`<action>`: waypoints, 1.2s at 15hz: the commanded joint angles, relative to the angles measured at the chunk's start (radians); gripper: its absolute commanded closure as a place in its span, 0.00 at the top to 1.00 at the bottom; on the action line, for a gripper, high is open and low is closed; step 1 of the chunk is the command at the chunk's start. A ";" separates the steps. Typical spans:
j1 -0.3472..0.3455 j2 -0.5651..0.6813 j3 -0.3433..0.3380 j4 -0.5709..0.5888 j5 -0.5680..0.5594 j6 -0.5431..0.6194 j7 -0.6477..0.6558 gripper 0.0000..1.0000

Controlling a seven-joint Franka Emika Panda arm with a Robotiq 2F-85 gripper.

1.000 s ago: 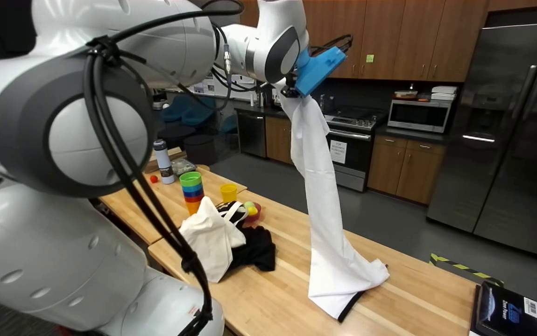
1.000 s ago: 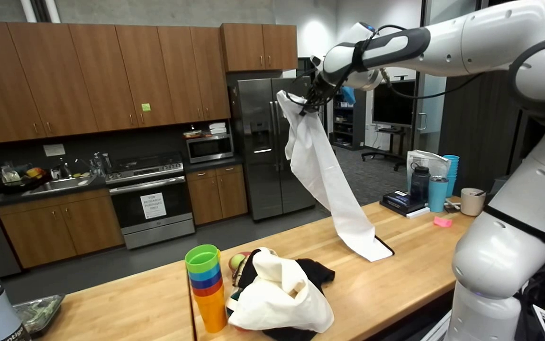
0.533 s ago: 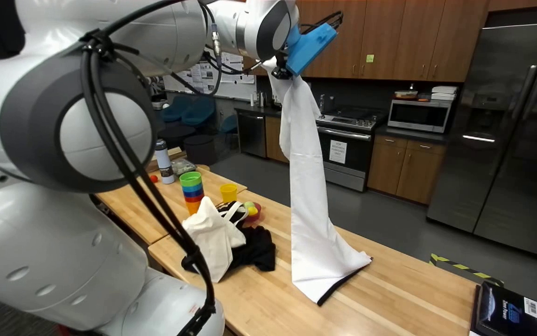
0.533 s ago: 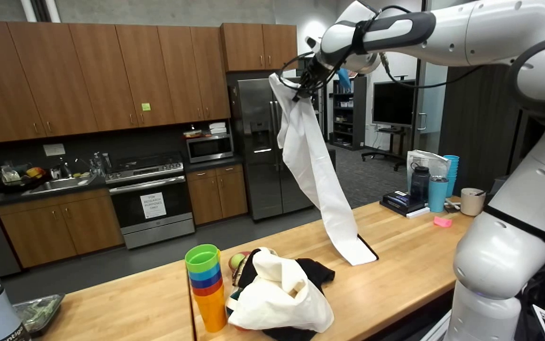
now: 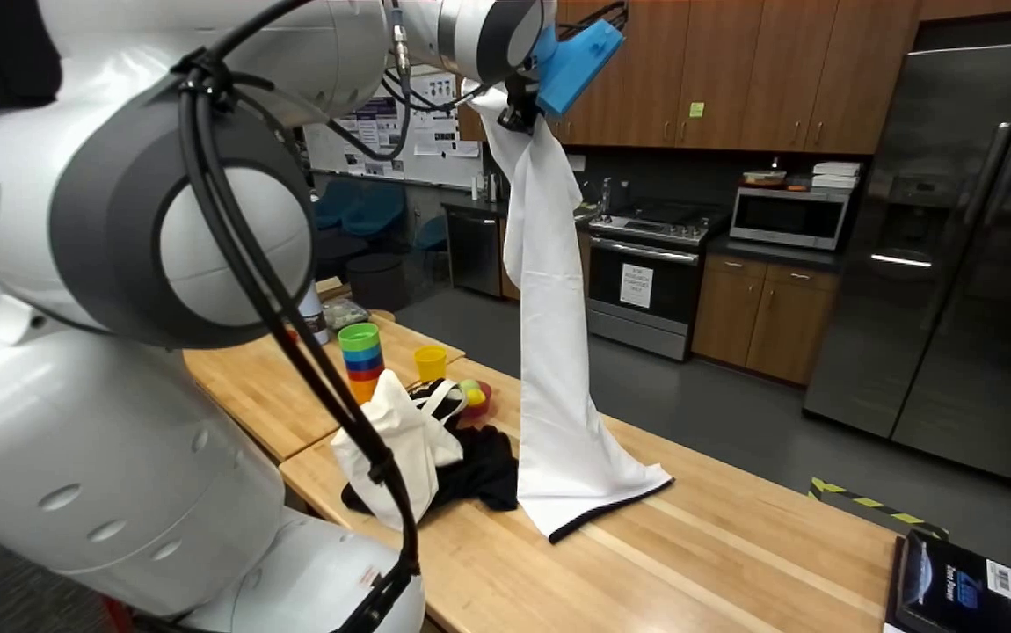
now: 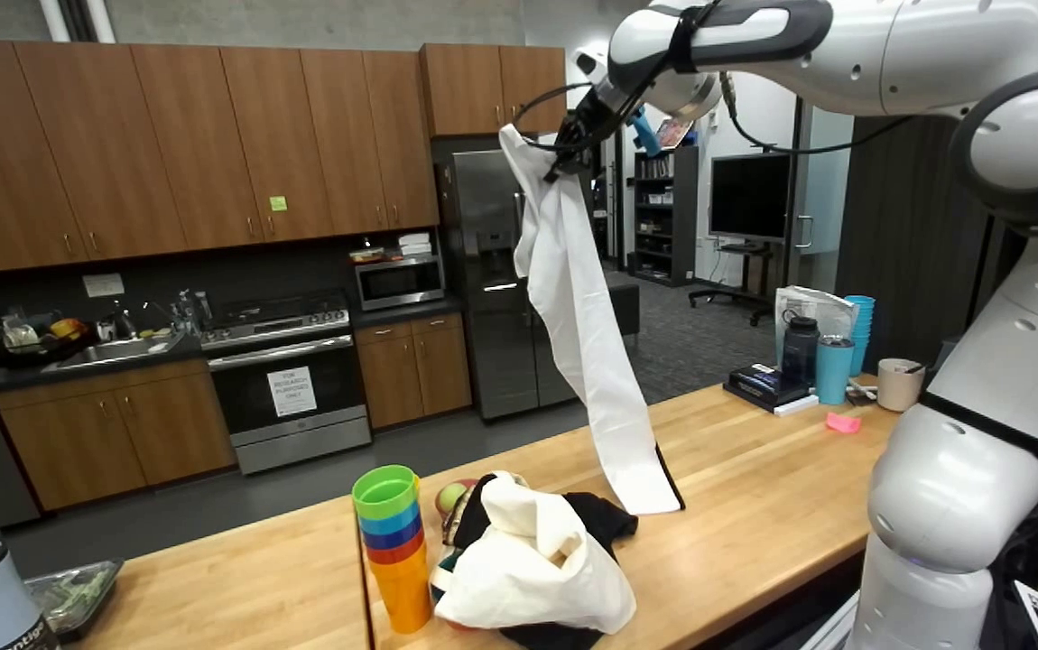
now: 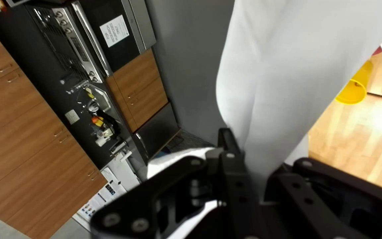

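White cloth [image 5: 549,308] is pinched near its upper end by the gripper [image 5: 519,119]; in the wrist view, it is seen caught between the black fingers [image 7: 231,162]. A flap [image 6: 519,144] is stuck out past the pinch. Below that, the cloth is hung in a long strip over the desk [image 5: 734,545]. The lower end, edged by a black hem [image 5: 611,508], is spread at the desk top and appears to be rested on it. Black fabric [image 5: 483,466] is heaped just beside that end, contact can't be told, with a white bag [image 5: 400,448] laid on top. Cup stack [image 6: 390,546], yellow cup [image 5: 431,362] and red bowl [image 5: 481,408] are placed near the bag. In an exterior view, black box [image 6: 758,388], dark bottle [image 6: 799,357], blue cup [image 6: 835,372] and mug [image 6: 898,385] are grouped well apart from the cloth.
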 commanded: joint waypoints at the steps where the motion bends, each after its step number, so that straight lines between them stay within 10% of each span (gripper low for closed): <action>1: 0.023 0.031 -0.038 0.070 0.105 -0.117 -0.148 0.01; 12: -0.064 0.163 -0.075 0.349 0.211 -0.818 -0.580 0.01; 13: -0.042 -0.018 0.037 0.090 0.167 -0.693 -0.538 0.01; 18: 0.009 -0.122 0.185 -0.084 0.203 -0.565 -0.514 0.01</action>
